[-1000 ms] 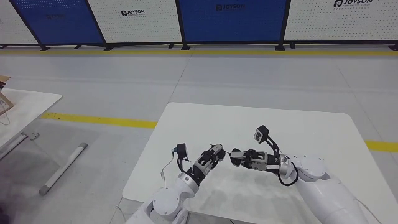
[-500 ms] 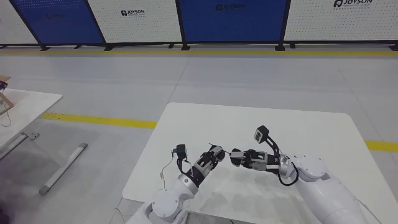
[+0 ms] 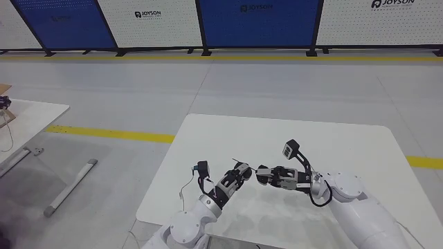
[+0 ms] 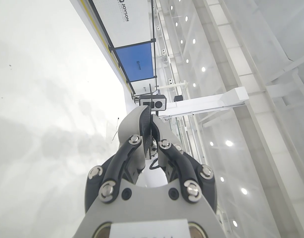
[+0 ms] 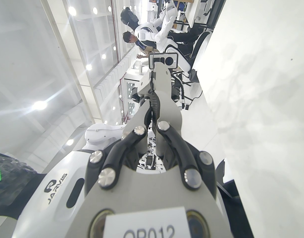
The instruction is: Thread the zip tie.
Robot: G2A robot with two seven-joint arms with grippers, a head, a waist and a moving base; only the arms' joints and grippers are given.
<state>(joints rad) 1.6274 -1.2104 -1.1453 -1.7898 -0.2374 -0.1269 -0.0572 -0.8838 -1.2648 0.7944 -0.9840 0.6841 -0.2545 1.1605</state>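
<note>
A thin black zip tie (image 4: 150,92) is pinched edge-on in my left gripper (image 4: 150,112), which is shut on it, and its tail sticks out past the fingertips. My right gripper (image 5: 153,100) is shut on a black toothed stretch of the zip tie (image 5: 155,105). In the top view the left gripper (image 3: 243,172) and the right gripper (image 3: 264,174) meet tip to tip well above the white table (image 3: 332,145), near its front left part. A fine black tail (image 3: 237,160) pokes up beside the left fingertips.
The table's left edge (image 3: 163,173) lies close to the left arm. A yellow floor line (image 3: 104,133) and blue and white panels (image 3: 256,10) stand beyond. Another white table (image 3: 28,121) is at far left.
The left gripper has edged slightly toward the right gripper. The right arm holds still.
</note>
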